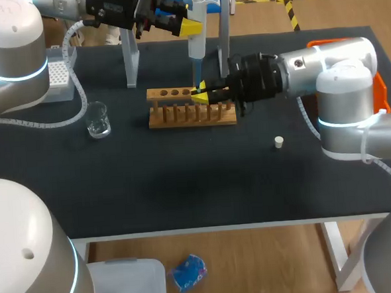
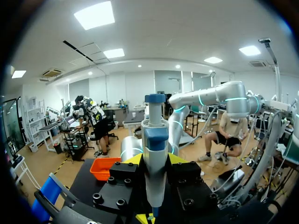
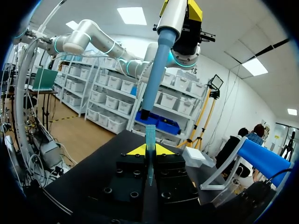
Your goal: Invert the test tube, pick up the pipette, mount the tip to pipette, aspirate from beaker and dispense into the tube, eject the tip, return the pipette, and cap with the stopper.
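My left gripper (image 1: 187,26) is shut on a white and blue pipette (image 1: 197,27), holding it upright above the wooden rack (image 1: 191,113). In the left wrist view the pipette (image 2: 155,154) stands between the yellow fingertips (image 2: 134,159). My right gripper (image 1: 202,94) comes in from the right, shut on a translucent blue pipette tip held upright over the rack. In the right wrist view the pipette's blue shaft (image 3: 154,74) points down, its lower end just above the tip's mouth. The pipette tip rises between that gripper's (image 3: 149,150) yellow tips.
A glass beaker (image 1: 98,119) stands left of the rack. A small white stopper (image 1: 279,141) lies on the black mat at the right. A white tip box (image 1: 58,75) sits far left, a pipette stand (image 1: 131,57) behind the rack, and an orange bin (image 1: 381,95) at the right edge.
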Action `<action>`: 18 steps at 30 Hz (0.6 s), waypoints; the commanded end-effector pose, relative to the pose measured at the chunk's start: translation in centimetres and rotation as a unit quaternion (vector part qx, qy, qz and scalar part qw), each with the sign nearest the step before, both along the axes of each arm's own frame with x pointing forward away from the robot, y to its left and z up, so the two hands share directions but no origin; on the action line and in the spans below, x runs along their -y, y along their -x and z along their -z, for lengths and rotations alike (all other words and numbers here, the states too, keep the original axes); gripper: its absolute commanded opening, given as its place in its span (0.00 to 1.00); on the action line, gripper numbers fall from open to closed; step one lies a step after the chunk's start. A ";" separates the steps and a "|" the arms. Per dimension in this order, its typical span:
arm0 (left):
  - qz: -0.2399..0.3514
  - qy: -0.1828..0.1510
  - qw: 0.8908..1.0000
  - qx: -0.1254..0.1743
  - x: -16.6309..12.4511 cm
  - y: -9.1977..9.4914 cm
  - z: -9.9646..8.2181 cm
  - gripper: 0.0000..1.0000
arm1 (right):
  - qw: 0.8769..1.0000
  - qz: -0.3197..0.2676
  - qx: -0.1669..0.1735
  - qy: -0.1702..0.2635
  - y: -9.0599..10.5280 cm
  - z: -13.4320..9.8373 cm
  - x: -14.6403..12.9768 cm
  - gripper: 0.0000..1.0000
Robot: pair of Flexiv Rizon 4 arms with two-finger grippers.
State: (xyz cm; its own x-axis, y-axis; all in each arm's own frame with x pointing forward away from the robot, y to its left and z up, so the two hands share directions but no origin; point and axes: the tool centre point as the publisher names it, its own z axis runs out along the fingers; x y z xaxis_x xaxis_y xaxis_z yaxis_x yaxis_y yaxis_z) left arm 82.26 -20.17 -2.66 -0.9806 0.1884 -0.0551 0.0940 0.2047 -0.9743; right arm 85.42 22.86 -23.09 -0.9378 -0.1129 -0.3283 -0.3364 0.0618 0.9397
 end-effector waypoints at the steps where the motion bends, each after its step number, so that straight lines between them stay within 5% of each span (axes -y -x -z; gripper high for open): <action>1: 0.000 -0.001 1.000 0.000 0.0 0.0 -0.1 0.00 | 1.000 0.000 0.001 -0.002 0.0 0.0 -0.1 0.00; 18: 0.000 -0.001 1.000 0.000 0.0 0.0 -0.1 0.00 | 1.000 -0.004 0.000 -0.006 0.3 -0.2 -0.3 0.00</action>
